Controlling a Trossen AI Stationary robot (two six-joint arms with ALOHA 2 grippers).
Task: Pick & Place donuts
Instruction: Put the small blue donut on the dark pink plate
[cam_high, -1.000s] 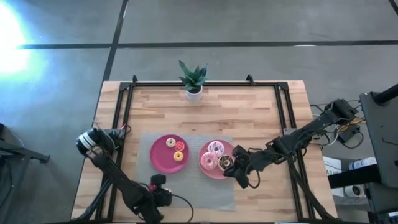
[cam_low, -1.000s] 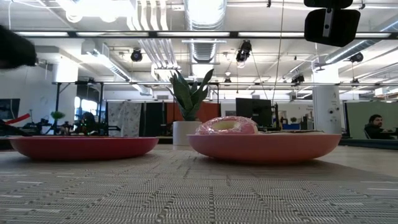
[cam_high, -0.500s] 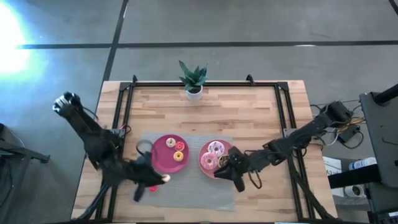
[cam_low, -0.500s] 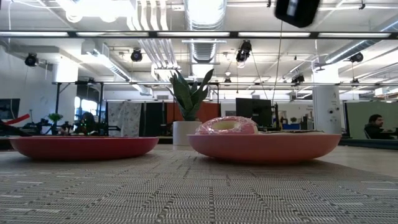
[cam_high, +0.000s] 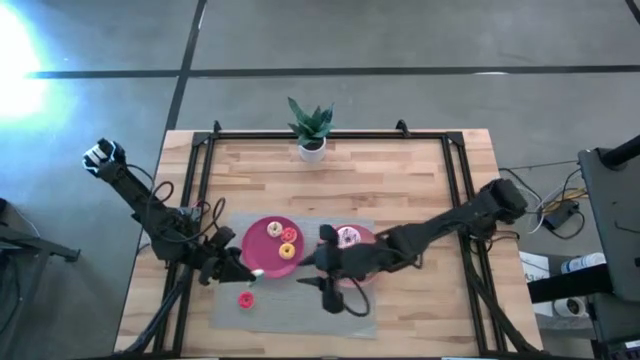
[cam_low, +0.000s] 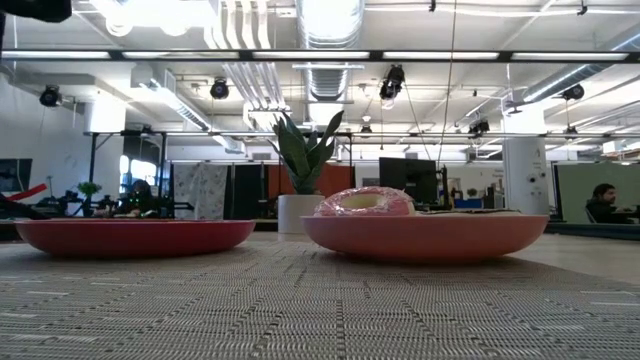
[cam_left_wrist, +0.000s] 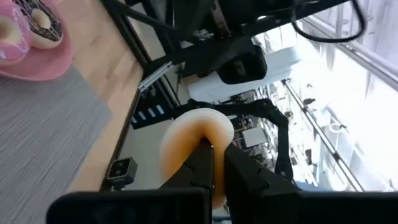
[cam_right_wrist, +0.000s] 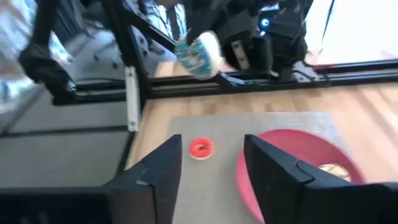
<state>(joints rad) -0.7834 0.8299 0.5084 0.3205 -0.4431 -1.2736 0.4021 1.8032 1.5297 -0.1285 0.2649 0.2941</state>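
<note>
Donut (cam_left_wrist: 196, 138) pinched between left jaws, right jaws spread

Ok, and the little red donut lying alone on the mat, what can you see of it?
The small red donut is a plastic-looking ring with a centre hole, lying flat on the grey mat, near one corner. It sits just off the red plate, not touching it. Only the mat touches it; the left pincer, shut on a pale donut, is nearby but apart.
</note>
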